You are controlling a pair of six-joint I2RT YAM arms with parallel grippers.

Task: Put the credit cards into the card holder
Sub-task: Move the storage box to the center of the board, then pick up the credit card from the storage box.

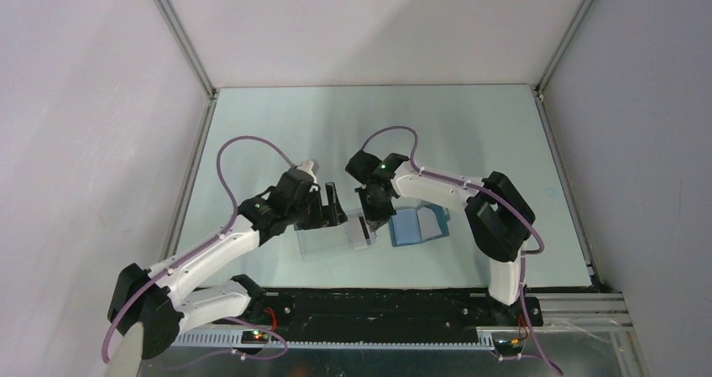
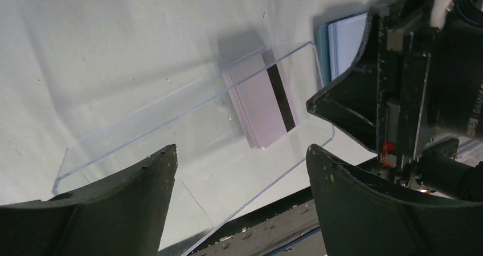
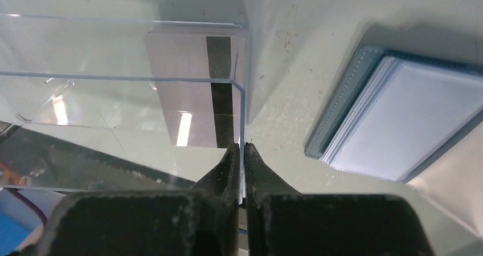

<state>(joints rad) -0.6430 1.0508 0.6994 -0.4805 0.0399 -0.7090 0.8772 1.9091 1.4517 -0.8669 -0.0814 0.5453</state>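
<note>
Right claw [image 3: 243, 153] is clamping the clear box [image 3: 114, 76] wall; my left claw [image 2: 240, 153] is hanging apart. Credit cards [image 3: 188, 96] are lying inside, frame centre; card holder [image 3: 333, 116] at right. Next, I'm judging: lifting a card out.

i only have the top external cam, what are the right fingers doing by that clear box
observer: the right fingers are shut on the end wall of the clear box, near a corner. They hold no card.
operator: ok where are the cards then
observer: a stack of credit cards lies flat inside the box at that same end, black stripe facing up.
operator: and the left fingers
observer: the left fingers are open above the box, with nothing between them.
</note>
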